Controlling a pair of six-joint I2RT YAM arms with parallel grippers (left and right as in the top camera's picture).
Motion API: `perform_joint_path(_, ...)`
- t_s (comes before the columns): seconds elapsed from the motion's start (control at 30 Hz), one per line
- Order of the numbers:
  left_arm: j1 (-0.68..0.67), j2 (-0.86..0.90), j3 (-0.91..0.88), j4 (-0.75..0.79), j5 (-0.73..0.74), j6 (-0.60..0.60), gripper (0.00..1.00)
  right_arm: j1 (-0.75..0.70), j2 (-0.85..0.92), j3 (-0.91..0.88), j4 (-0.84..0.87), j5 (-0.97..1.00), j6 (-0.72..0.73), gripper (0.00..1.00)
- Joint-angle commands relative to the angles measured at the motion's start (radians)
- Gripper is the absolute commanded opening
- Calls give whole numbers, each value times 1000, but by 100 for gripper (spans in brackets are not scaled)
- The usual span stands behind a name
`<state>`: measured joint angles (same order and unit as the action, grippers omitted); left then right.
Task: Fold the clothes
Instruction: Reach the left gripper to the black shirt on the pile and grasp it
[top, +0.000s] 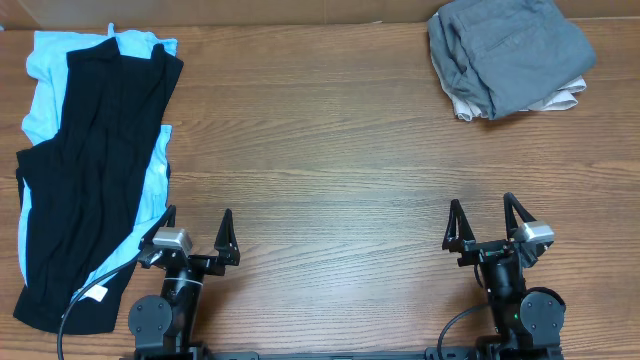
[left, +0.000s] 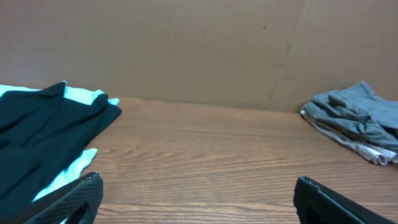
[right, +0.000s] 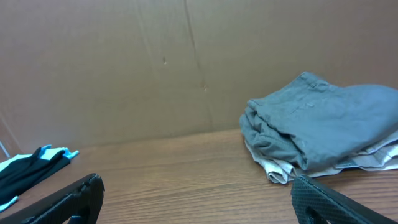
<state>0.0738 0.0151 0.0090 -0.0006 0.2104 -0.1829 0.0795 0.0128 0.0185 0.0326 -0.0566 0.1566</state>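
1. Two grippers sit at the near edge of the wooden table (top: 330, 150). Both have their fingers spread wide, and nothing is in them.
2. The left gripper (top: 198, 225) is on the near left, just beside the edge of the clothes lying there.
3. The right gripper (top: 482, 215) is on the near right, well apart from any clothes.
4. The black T-shirt (top: 95, 170) lies stretched out on the left side, from far to near. It is wrinkled and not folded.
5. A small white label (top: 96, 294) shows at its near end.
6. The light blue tee (top: 45, 85) lies under the black one and peeks out at the far left and along the right edge.
7. The grey garment (top: 510, 50) is bunched in a pile at the far right.
8. The beige garment (top: 565, 98) lies under the grey one.
9. A brown cardboard wall (left: 186, 50) stands behind the table.
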Motion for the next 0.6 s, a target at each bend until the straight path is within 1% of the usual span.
perform_joint_path(0.0, 6, -8, 29, 5, 27, -25, 100, 5, -8, 44, -26, -17, -13, 100)
perform_joint_path(0.13, 6, 28, 79, 5, 27, -23, 100, 5, 25, 124, -91, -17, -35, 100)
perform_joint_path(0.3, 6, 135, 179, -15, 35, -14, 100, 5, 119, 222, -99, -18, -35, 100)
perform_joint_path(0.37, 6, 194, 229, -28, 56, 12, 100, 5, 173, 267, -105, -33, -45, 100)
perform_joint_path(0.47, 6, 303, 319, -65, 61, 16, 100, 5, 274, 357, -152, -76, -82, 100)
perform_joint_path(0.57, 6, 478, 473, -132, 110, 29, 100, 5, 439, 511, -272, -89, -84, 100)
